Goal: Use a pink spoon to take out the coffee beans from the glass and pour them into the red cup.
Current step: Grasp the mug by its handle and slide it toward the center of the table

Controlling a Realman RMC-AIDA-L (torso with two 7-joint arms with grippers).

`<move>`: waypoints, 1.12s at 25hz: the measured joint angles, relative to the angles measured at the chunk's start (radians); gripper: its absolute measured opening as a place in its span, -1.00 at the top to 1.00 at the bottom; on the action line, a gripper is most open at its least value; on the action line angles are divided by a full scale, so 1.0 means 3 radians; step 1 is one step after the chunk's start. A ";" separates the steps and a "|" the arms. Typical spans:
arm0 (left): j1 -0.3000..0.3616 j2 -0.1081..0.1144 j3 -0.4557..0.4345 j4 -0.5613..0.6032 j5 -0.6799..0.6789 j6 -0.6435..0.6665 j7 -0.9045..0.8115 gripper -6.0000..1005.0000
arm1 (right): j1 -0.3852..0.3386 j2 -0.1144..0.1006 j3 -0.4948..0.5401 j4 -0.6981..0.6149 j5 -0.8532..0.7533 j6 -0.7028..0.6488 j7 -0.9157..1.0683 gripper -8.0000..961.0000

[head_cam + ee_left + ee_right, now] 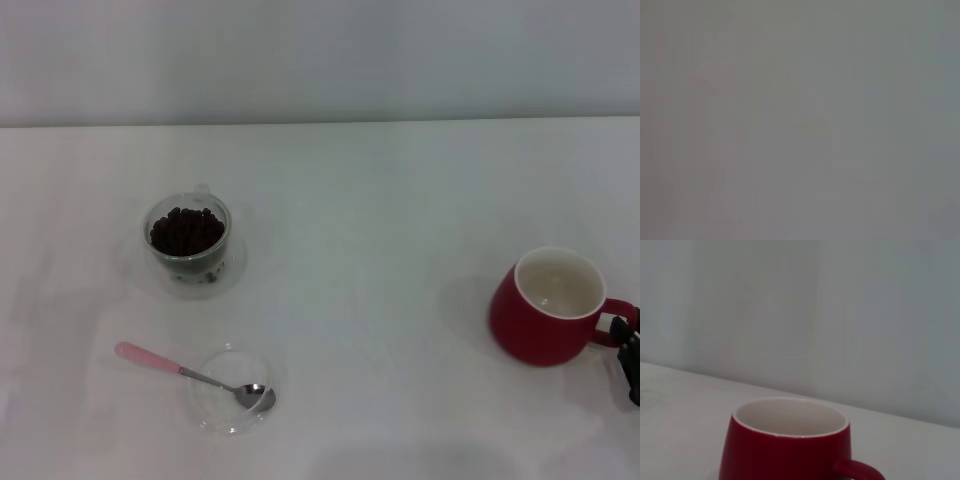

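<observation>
While the pink spoon (185,372) lies on your left, bowl in the clear dish (232,391), handle pointing left, your left hand is unseen; right hand (631,362) by the red cup (547,305), grip unreadable.

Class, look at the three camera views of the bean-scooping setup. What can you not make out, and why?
- Left gripper: in no view; the left wrist view is a blank grey blur.
- Right gripper: cut off by the head view's right edge beside the red cup; open or shut unclear.
- Red cup's base: cut off by the right wrist view's lower edge.
- Bottom of the glass: hidden under the coffee beans.
</observation>
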 joint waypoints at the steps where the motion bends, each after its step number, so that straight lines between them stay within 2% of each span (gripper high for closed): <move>1: -0.0003 -0.0002 0.0002 0.0000 0.0001 0.0001 0.0000 -0.36 | 0.0000 0.0000 -0.0013 0.0000 0.0000 -0.0014 0.0000 0.62; 14: 0.0015 -0.0003 -0.0002 0.0000 0.0003 0.0007 -0.0012 -0.36 | 0.0027 0.0008 -0.0316 -0.0101 0.0001 -0.0128 0.0104 0.64; 28: 0.0025 -0.0003 0.0013 -0.0005 0.0002 -0.0006 -0.0018 -0.36 | 0.0041 0.0023 -0.1080 -0.0629 0.0025 -0.0012 0.0283 0.64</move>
